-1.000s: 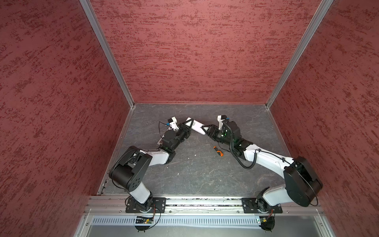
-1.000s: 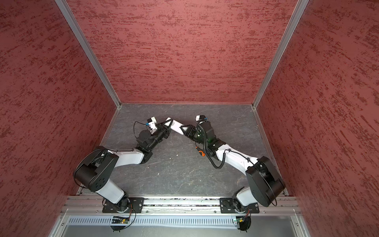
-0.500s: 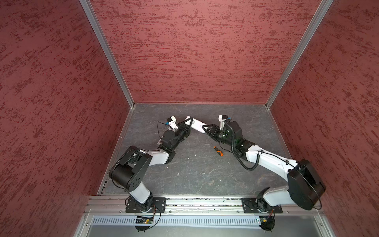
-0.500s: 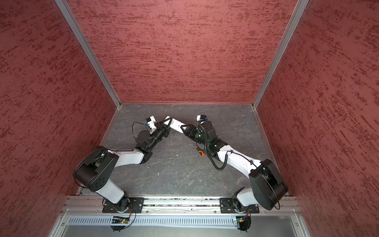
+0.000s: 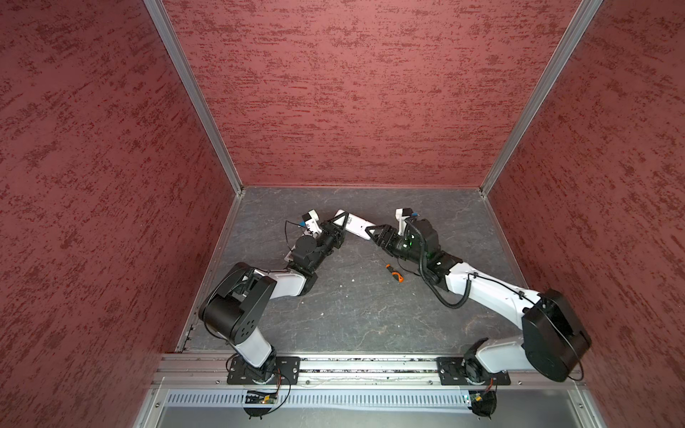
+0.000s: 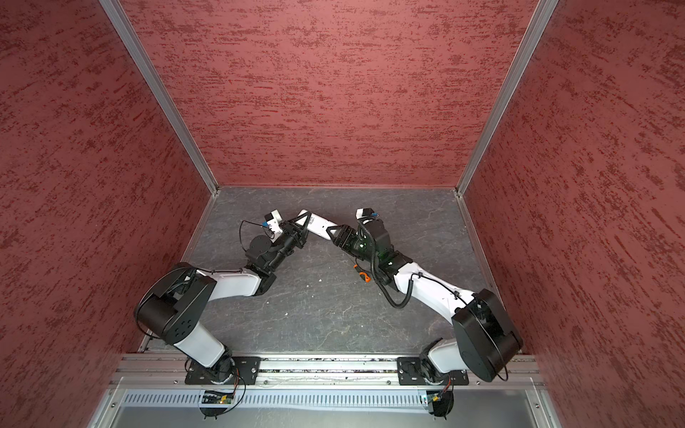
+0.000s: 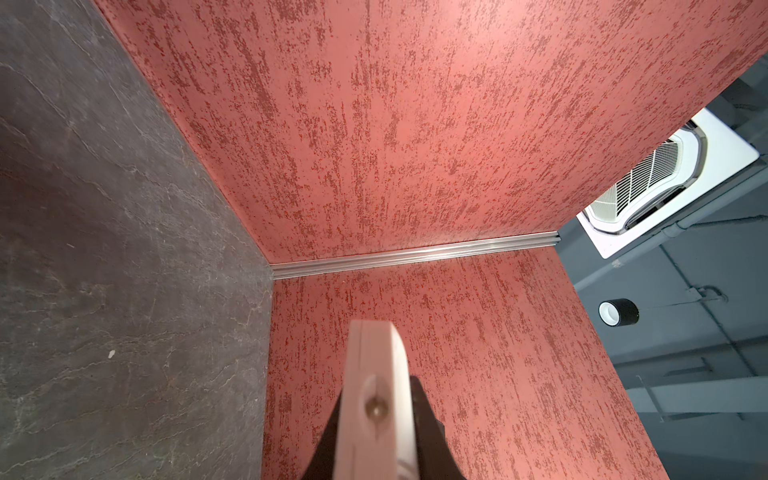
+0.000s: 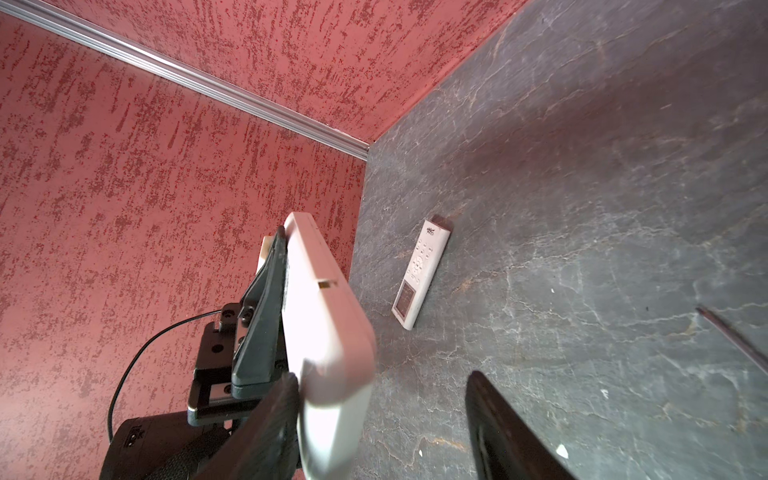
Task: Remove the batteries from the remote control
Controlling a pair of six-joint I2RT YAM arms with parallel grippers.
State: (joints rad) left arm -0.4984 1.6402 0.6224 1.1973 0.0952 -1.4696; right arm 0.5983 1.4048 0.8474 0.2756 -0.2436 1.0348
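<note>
White remote control (image 5: 354, 225) (image 6: 317, 224) is up off the table (image 5: 352, 315), toward 12 o'clock of the floor in both top views. Its long axis runs roughly 10 to 4 o'clock. Left gripper (image 5: 339, 222) is clenched on the 10 o'clock end. The left wrist view shows the remote edge-on, with a dark finger (image 7: 424, 428) pressed to its side.

Right gripper (image 5: 371, 237) sits at the 4 o'clock end with its jaws spread and released. In the right wrist view one finger (image 8: 266, 424) touches the remote's end and the other finger (image 8: 494, 419) stands well apart from it.

Second remote (image 8: 420, 272) lies flat on the table, buttons up, apart from the held one. Orange-and-black screwdriver (image 5: 394, 272) (image 6: 361, 274) lies on the table at about 5 o'clock of the held remote, just beside the right arm. Red textured walls (image 5: 352, 92) stand on three sides.
</note>
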